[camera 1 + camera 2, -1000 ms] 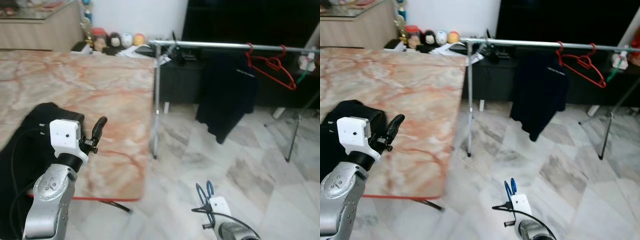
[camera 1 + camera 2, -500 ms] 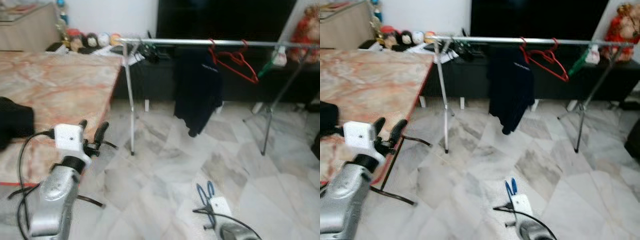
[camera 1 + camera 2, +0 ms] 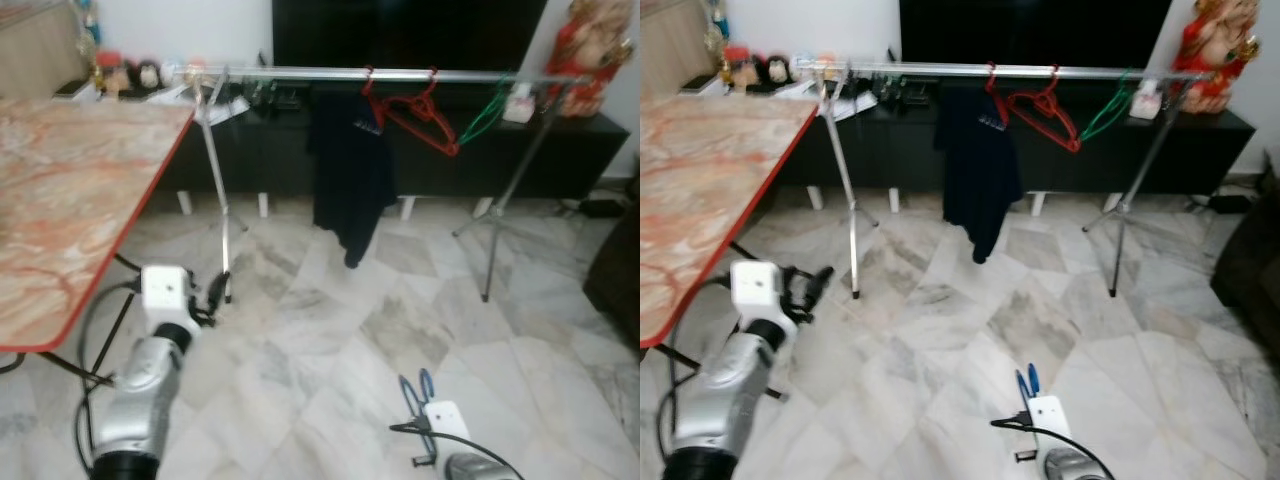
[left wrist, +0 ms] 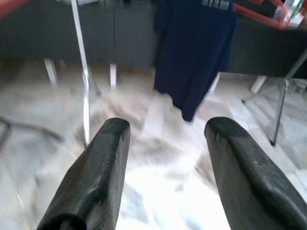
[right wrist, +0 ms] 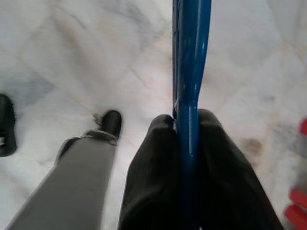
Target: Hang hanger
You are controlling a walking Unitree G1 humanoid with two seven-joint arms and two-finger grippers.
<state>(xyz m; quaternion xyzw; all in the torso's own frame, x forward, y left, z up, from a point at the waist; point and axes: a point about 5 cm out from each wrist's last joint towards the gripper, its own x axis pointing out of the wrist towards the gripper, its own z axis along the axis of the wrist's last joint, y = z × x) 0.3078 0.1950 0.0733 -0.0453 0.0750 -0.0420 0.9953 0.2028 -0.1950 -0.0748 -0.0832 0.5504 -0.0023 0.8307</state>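
A blue hanger [image 5: 191, 72] is pinched in my right gripper [image 5: 189, 127], which hangs low at my right side; its blue loop [image 3: 413, 393] pokes up above the white wrist block. Ahead stands a silver clothes rail [image 3: 400, 74] on thin metal legs. On the rail hang a dark navy shirt [image 3: 350, 165], red hangers [image 3: 415, 110] and a green hanger [image 3: 483, 113]. My left gripper [image 4: 165, 143] is open with nothing between its fingers, held high over the marble floor and facing the rail's left leg [image 4: 80, 57] and the shirt [image 4: 194, 43].
A marble-topped table with a red edge [image 3: 100, 240] stands to the left, its black legs beneath. A black TV cabinet [image 3: 560, 150] runs behind the rail, with small figurines [image 3: 125, 75] at the far left and a red statue [image 3: 585, 45] at the right. A person's leg and dark shoe [image 5: 103, 129] are close by.
The camera has swung right: table and black garment slid out to the left, the whole rail came into view. My left arm dropped from over the table to above the floor.
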